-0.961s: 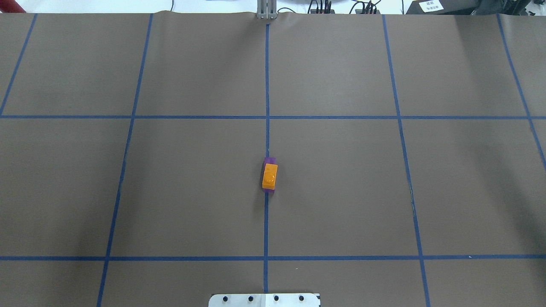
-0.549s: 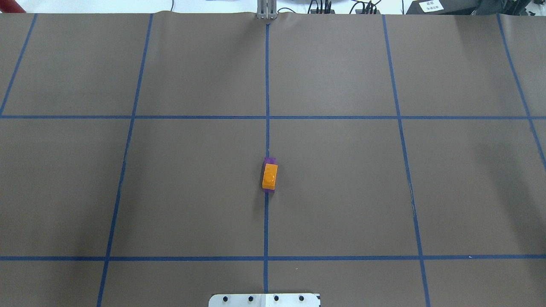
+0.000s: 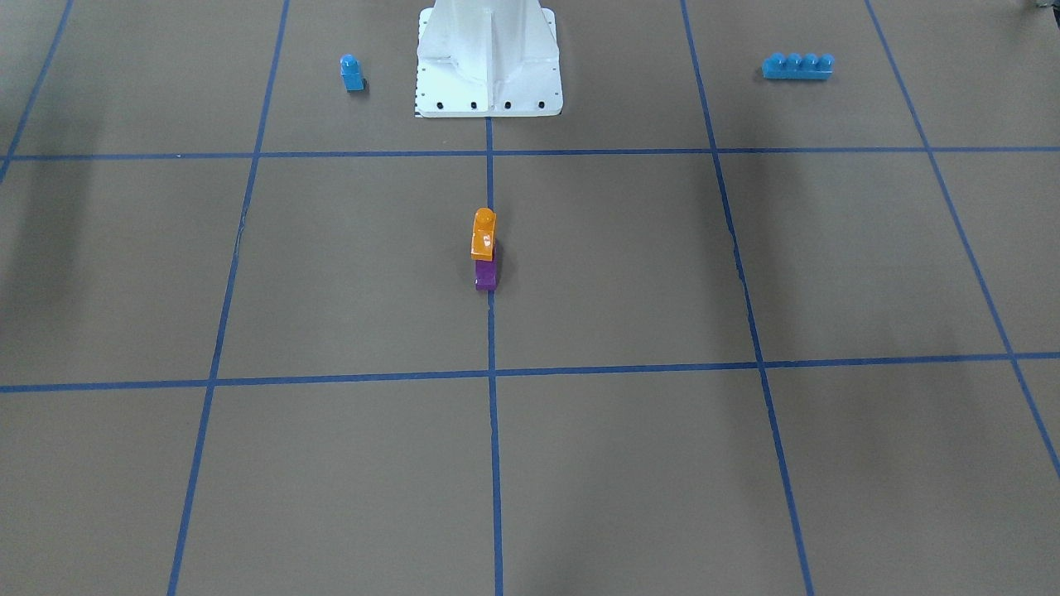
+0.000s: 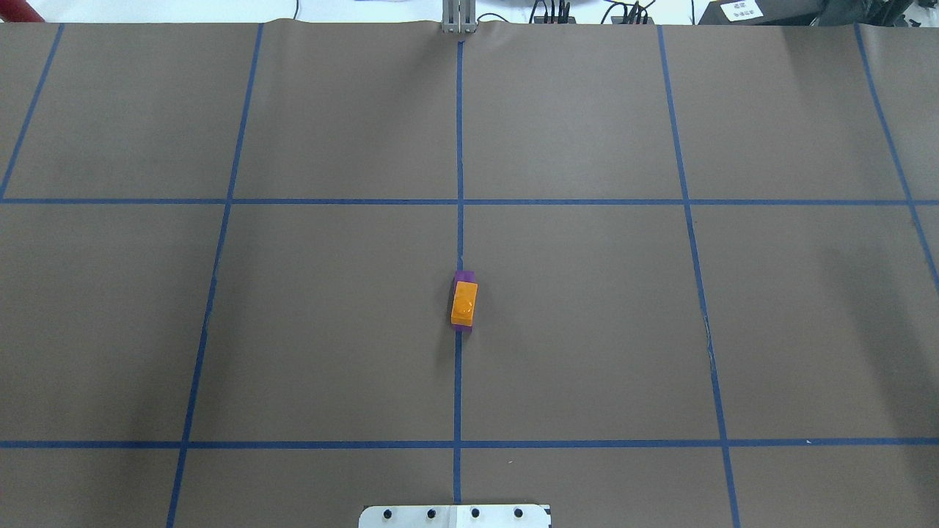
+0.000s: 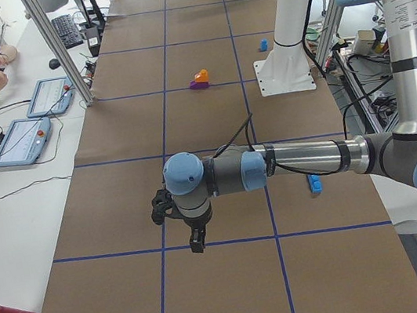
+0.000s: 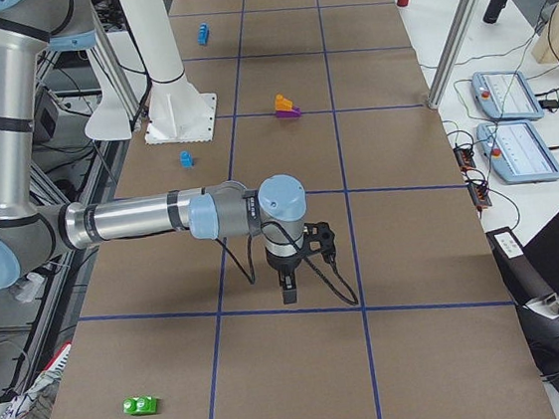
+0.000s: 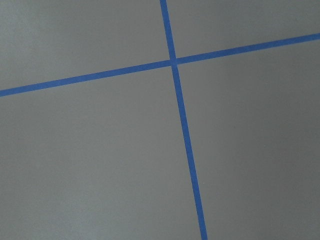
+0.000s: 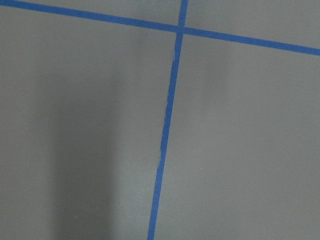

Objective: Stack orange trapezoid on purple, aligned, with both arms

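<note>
Orange trapezoid (image 4: 463, 303) sits on top of the purple block (image 3: 486, 276), on the centre blue tape line (image 4: 458, 381) of the brown paper table (image 4: 330, 330). From overhead, a purple edge shows past the orange at both the far and near ends.

My left gripper (image 5: 196, 244) hangs pointing down over the paper near a tape crossing, well apart from the 2 stacked blocks. I cannot tell how its jaws stand. My right gripper (image 6: 288, 294) hangs the same way toward the table's other end, jaws equally unreadable.

1 small blue single-stud block (image 3: 352, 73) and 1 long blue 4-stud brick (image 3: 797, 66) lie on either side of my white base (image 3: 489, 58).
</note>
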